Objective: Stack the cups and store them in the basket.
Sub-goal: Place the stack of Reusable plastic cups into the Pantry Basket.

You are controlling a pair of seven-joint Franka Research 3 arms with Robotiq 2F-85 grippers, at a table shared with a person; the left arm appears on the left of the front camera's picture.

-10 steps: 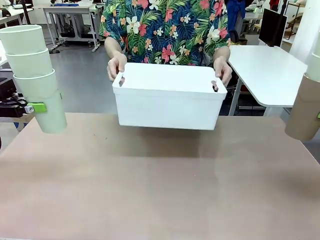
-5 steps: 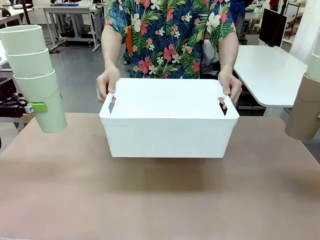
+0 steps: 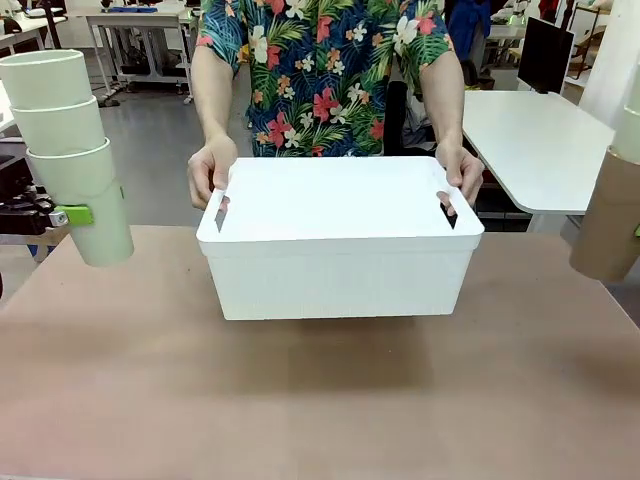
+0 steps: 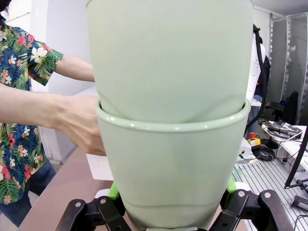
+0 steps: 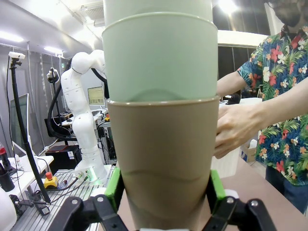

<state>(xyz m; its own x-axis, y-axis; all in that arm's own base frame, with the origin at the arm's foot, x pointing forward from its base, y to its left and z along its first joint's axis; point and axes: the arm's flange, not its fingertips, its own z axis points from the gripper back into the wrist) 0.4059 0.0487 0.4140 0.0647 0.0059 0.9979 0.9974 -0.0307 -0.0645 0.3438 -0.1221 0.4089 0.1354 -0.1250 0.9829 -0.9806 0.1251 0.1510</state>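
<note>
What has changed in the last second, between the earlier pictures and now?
The person brought the basket toward the robot and lower, over the table; whether it rests there I cannot tell. The person's hands still grip its ends. The left gripper and right gripper keep their cup stacks unmoved.

Tan tabletop (image 3: 320, 400); behind it a white side table (image 3: 540, 140), black monitor (image 3: 545, 50); grey floor (image 3: 160, 150)

Bright even light, soft shadows, sharp

black right hand (image 5: 165, 188) wears bright green pads (image 5: 113, 187).
</note>
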